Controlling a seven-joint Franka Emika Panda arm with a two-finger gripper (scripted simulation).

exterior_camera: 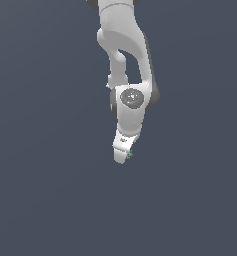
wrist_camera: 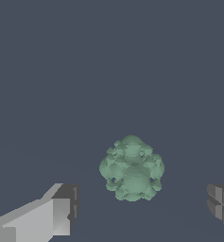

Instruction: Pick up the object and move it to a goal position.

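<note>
So far we have only brought the tool (wrist_camera: 142, 208) over the object (wrist_camera: 132, 168); its jaws stand wide apart, holding nothing, the lump between them. Grasping and carrying remain.

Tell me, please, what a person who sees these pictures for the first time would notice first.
The white robot arm reaches down the middle of the exterior view over a plain dark grey ground. In the wrist view, a bumpy pale-green lump sits between the two fingers of the gripper, which stand wide apart and do not touch it.
</note>
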